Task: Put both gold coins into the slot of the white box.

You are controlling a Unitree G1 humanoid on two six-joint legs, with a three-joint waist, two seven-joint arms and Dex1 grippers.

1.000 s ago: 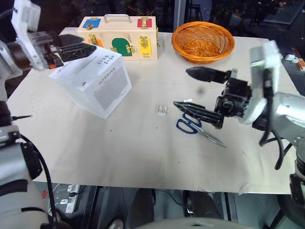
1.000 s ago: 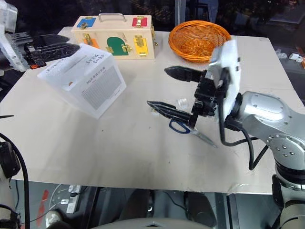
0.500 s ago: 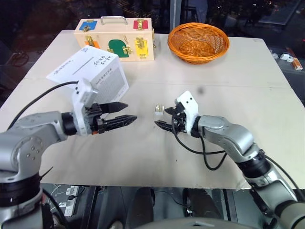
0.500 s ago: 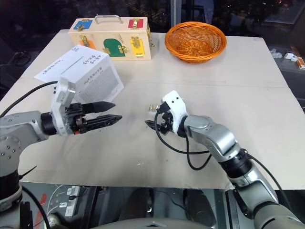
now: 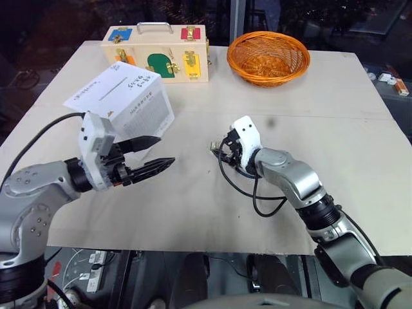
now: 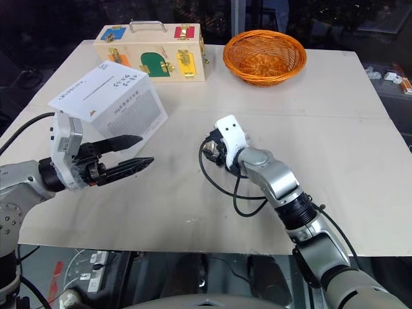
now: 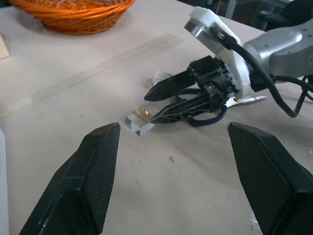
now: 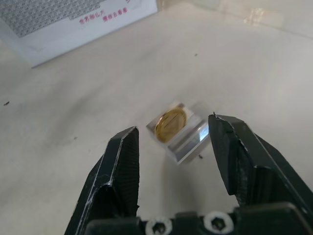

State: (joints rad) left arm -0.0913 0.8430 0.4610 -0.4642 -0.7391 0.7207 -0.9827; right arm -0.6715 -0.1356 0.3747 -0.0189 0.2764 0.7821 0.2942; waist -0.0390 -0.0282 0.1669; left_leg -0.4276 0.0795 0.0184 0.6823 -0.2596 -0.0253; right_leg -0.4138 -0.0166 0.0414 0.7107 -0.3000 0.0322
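Two black-fingered grippers work low over a pale table, nearer its front edge than its far one. From the head views, the left gripper [image 5: 151,154] hangs just off the near face of the white box [image 5: 125,103], fingers spread wide and holding nothing; the right gripper [image 5: 219,149] sits near the table's middle, its fingers hard to read behind its white wrist housing.

Closer views fill in what the head views blur. Seen from the right wrist, a gold coin [image 8: 170,123] stands on edge in a small clear plastic holder [image 8: 183,134] resting on the table [image 8: 58,127], and the right gripper's two fingers [image 8: 120,166] flank the holder with a gap on each side — parted, not touching it. Seen from the left wrist, the same right gripper reaches in from the side, its tips just short of the holder [image 7: 138,123], with a glint of gold [image 7: 144,113] at the holder's top; blue-handled scissors [image 7: 208,115] lie under that arm, mostly covered. A second coin cannot be made out with certainty.

Farther back, the white box stands tilted toward the table's left edge, a thin dark slot [image 5: 106,89] running across its top face and an orange triangle mark on a corner. Along the far edge sit a wooden box [image 5: 158,53] with coloured latches and a metal handle, closed, and — to its right — an orange wicker basket [image 5: 270,58] whose inside appears bare.
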